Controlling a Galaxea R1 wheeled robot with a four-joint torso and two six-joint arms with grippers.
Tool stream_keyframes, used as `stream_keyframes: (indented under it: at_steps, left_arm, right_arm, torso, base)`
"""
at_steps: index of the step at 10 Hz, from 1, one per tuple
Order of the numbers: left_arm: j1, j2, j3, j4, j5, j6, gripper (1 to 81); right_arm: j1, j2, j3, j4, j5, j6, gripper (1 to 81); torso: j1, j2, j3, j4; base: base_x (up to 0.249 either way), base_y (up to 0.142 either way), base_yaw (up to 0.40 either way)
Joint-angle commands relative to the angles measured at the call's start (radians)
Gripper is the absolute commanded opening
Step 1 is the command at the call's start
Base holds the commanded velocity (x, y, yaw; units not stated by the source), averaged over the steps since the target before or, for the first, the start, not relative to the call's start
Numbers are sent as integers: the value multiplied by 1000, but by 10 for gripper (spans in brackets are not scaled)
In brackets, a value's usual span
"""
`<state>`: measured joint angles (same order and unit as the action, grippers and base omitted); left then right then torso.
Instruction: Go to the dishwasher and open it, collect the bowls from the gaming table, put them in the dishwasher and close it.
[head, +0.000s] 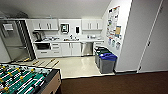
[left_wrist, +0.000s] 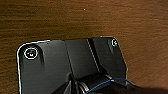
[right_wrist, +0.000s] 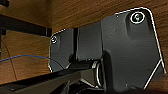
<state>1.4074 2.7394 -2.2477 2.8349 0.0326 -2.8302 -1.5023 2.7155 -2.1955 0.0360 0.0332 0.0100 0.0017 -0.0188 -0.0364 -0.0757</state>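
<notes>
The dishwasher (head: 87, 48) stands under the far counter of the kitchenette, its stainless-steel front shut, between white cabinets. It is several metres ahead of me across a pale floor. The bowls are out of view, but the gaming table is in view. Both wrist views look down past the robot's dark plates at a brown wood-grain surface.
A green-field foosball table (head: 27, 80) with rods fills the near left corner. Dark bins, one with a blue lid (head: 107, 62), stand against the right wall near the dishwasher. A white wall (head: 140, 37) closes the right side. A dark refrigerator area (head: 15, 40) is at left. Brown carpet (head: 112, 85) lies in front.
</notes>
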Motion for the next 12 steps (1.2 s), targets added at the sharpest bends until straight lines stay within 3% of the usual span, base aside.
stream_keyframes:
  at_steps: [1,12]
  left_arm:
    - [-64,-18,17,45,69,-50,811]
    - [-64,-29,62,45,70,-50,811]
  right_arm:
    - [53,-12,14,1,-52,-4,811]
    - [55,-15,22,5,-52,2,811]
  torso:
    - [0,0,0,0]
    - [0,0,0,0]
  base:
    - [170,0,0]
    - [182,0,0]
